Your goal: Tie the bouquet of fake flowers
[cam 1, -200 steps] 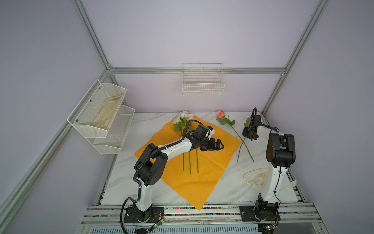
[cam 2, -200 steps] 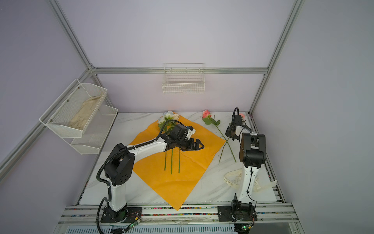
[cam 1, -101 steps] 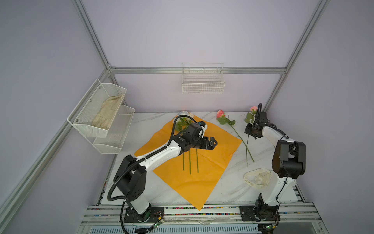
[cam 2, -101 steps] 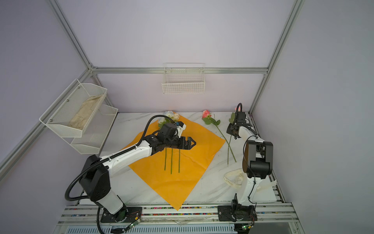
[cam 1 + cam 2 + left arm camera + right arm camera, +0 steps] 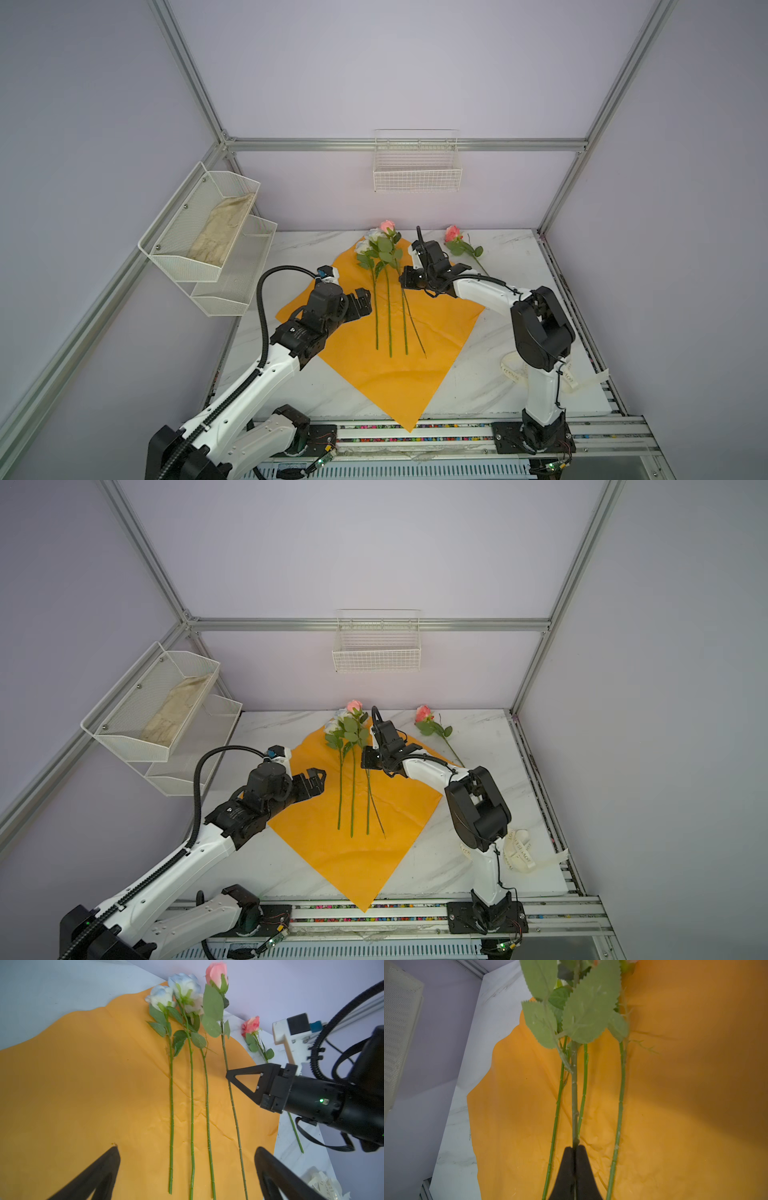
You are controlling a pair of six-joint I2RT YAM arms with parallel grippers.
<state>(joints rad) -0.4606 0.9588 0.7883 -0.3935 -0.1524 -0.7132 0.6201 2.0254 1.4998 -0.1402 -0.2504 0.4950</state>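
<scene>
Right gripper (image 5: 404, 279) moved pink fake rose (image 5: 387, 226) over glossy orange paper (image 5: 395, 374), jaws clamped on its stem; left gripper (image 5: 363, 302) jaws wide (empty).

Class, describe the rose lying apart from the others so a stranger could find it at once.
Find the orange paper on the marble table. Past its far right edge, one pink rose lies on bare marble. Unlike the roses on the paper, it lies alone.

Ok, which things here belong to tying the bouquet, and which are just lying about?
Job: orange paper; three roses on it; fourth rose, stem in the shut right gripper; loose pink rose beside the paper; ribbon, probably.
Idle: wire wall basket; mesh shelf holding a cloth.
</scene>
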